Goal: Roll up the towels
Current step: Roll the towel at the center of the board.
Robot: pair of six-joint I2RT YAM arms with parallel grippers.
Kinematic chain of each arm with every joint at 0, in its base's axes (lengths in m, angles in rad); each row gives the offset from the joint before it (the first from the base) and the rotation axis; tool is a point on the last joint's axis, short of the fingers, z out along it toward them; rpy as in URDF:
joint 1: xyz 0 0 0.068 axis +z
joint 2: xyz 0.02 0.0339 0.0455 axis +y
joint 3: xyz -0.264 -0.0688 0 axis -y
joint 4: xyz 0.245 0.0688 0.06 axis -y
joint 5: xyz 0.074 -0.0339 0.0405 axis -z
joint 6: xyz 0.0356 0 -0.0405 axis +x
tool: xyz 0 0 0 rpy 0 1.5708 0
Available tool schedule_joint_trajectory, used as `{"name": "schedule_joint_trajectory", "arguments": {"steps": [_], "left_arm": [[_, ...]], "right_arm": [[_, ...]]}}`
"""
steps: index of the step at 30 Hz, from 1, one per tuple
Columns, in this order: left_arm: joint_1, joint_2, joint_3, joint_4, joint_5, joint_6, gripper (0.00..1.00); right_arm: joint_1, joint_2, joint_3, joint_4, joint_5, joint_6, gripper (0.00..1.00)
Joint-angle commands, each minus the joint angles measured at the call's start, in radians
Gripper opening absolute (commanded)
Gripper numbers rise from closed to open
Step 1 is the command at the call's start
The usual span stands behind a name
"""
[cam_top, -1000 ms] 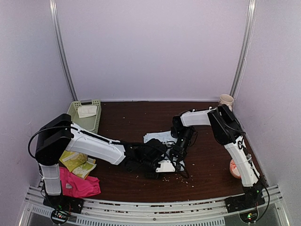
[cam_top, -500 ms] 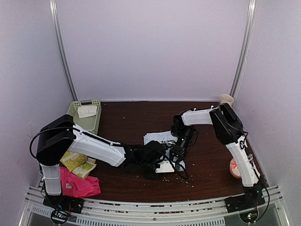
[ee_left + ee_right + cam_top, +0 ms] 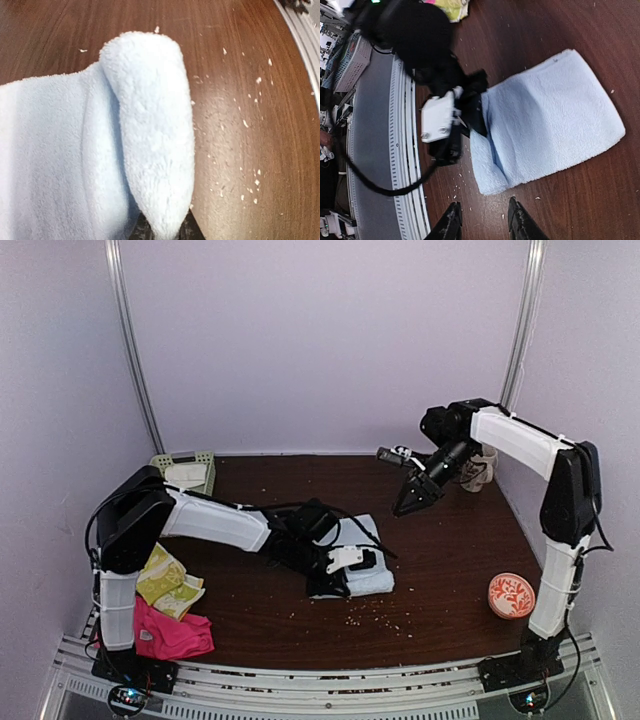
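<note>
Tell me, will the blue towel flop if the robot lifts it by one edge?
Probably floppy: the blue towel curls over softly where the left pincer pinches its fold. It looks fluffy, so it is likely light for its size. Its fuzzy pile probably grips rather than slips, and pushed along the table it would likely bunch up, not slide flat.

Crumb-flecked dark wooden table (image 3: 270, 490) with pale blue towel (image 3: 376, 578), yellow-green towels (image 3: 165, 582), pink towel (image 3: 168, 633), green basket (image 3: 190, 457), mug (image 3: 479, 474), patterned bowl (image 3: 512, 595).
</note>
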Motion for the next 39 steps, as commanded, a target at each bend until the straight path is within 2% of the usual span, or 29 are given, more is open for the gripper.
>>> {"name": "schedule_joint_trajectory", "arguments": {"steps": [1, 4, 8, 10, 12, 14, 16, 17, 23, 31, 33, 37, 39], "left_arm": [[0.109, 0.196, 0.161, -0.260, 0.382, -0.108, 0.10], [0.160, 0.315, 0.313, -0.404, 0.563, -0.127, 0.11], [0.185, 0.414, 0.412, -0.492, 0.667, -0.165, 0.10], [0.187, 0.443, 0.439, -0.515, 0.668, -0.189, 0.11], [0.187, 0.463, 0.458, -0.526, 0.654, -0.212, 0.09], [0.187, 0.471, 0.470, -0.536, 0.626, -0.235, 0.07], [0.187, 0.472, 0.471, -0.536, 0.617, -0.244, 0.07], [0.187, 0.475, 0.472, -0.536, 0.617, -0.247, 0.08], [0.191, 0.489, 0.470, -0.536, 0.606, -0.260, 0.12], [0.198, 0.464, 0.439, -0.456, 0.555, -0.310, 0.20], [0.198, 0.445, 0.423, -0.421, 0.527, -0.328, 0.22], [0.198, 0.339, 0.346, -0.300, 0.443, -0.350, 0.30], [0.198, 0.260, 0.292, -0.214, 0.387, -0.366, 0.37]], "right_arm": [[-0.019, -0.105, -0.089, 0.002, -0.132, -0.156, 0.32], [-0.005, -0.180, -0.244, 0.092, -0.111, -0.163, 0.31], [0.020, -0.246, -0.412, 0.169, -0.026, -0.178, 0.25], [0.043, -0.286, -0.484, 0.245, 0.047, -0.156, 0.21], [0.059, -0.327, -0.549, 0.331, 0.096, -0.138, 0.24], [0.086, -0.349, -0.596, 0.426, 0.163, -0.101, 0.32], [0.135, -0.353, -0.628, 0.517, 0.231, -0.068, 0.44], [0.162, -0.348, -0.640, 0.564, 0.267, -0.047, 0.47], [0.298, -0.285, -0.662, 0.787, 0.462, 0.002, 0.48], [0.381, -0.148, -0.666, 0.849, 0.538, -0.034, 0.47], [0.390, -0.120, -0.665, 0.844, 0.533, -0.037, 0.42], [0.394, -0.081, -0.641, 0.787, 0.503, -0.045, 0.17], [0.392, -0.068, -0.610, 0.713, 0.445, -0.052, 0.09]]}}
